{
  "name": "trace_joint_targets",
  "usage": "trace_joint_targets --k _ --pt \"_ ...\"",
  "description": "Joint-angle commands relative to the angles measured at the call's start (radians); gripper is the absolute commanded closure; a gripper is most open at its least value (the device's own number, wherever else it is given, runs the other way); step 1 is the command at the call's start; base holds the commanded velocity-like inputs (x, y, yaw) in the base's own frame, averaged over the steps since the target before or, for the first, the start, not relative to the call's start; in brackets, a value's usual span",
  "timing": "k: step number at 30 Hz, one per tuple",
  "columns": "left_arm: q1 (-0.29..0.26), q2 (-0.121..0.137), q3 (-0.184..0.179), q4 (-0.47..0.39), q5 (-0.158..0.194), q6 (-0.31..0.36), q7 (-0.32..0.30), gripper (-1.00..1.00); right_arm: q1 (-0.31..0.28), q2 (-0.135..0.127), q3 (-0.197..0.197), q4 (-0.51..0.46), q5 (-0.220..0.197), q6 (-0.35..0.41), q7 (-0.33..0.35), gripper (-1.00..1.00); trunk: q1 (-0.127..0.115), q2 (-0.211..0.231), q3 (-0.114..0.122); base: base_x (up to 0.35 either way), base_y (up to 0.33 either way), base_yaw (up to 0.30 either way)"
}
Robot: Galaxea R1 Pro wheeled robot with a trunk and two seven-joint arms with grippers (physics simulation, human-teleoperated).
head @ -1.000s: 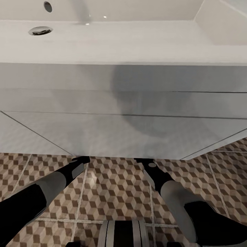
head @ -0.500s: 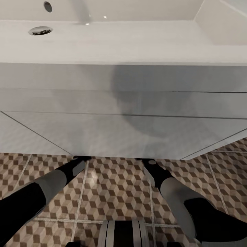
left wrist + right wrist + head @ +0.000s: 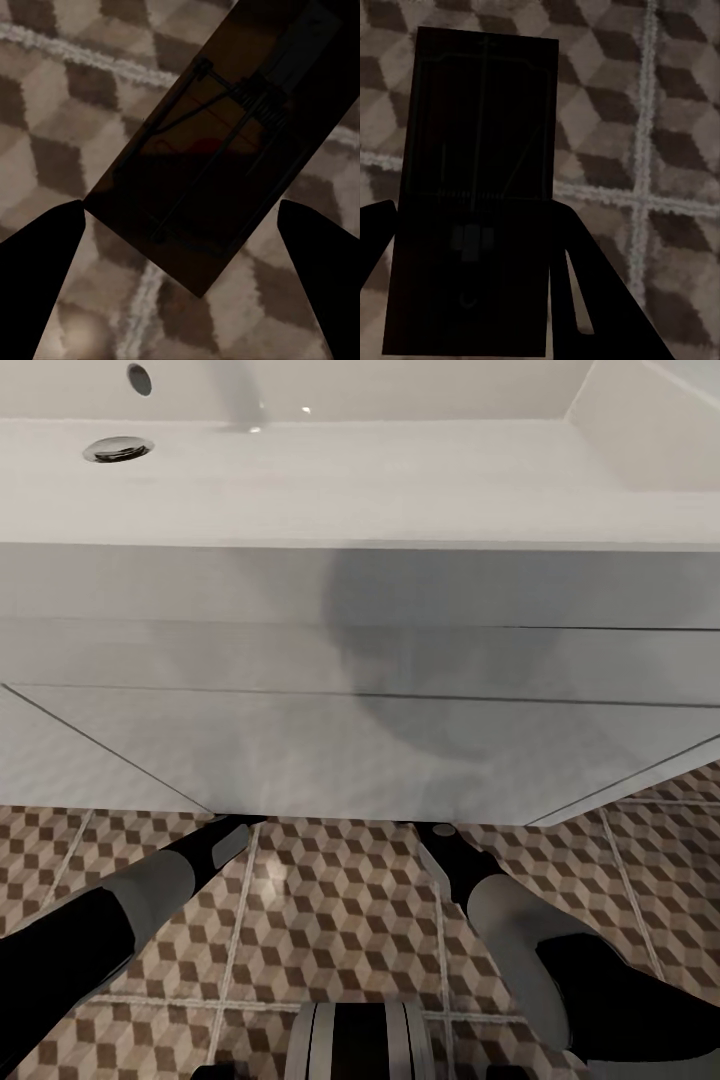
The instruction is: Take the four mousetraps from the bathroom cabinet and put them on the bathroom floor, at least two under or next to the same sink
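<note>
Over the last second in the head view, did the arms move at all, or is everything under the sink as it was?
Both arms barely moved under the sink: the left forearm's black end, at the vanity's lower edge a second ago, still sits against it, and the right wrist joint has shifted a touch at most. The camera, the sink and the floor did not shift. In each wrist view a mousetrap is held between the gripper's fingers, above the tiles.
</note>
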State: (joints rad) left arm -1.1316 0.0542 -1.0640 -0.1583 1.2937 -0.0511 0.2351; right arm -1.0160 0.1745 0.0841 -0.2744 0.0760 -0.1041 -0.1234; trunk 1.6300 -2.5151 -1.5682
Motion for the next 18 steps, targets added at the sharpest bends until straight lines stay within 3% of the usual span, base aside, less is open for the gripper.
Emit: trace_joint_targets --k 1,18 --pt "-0.031 0.001 -0.013 -0.005 0.004 0.001 0.01 1.0 -0.001 0.0 0.006 0.0 0.007 -0.001 -0.008 1.0 0.0 0.0 0.0 0.0 0.0 0.0" --pt "-0.063 0.002 -0.01 -0.058 0.007 0.0 0.01 1.0 -0.001 0.0 0.014 -0.074 0.013 -0.003 -0.008 1.0 0.0 0.0 -0.002 0.0 0.0 0.004"
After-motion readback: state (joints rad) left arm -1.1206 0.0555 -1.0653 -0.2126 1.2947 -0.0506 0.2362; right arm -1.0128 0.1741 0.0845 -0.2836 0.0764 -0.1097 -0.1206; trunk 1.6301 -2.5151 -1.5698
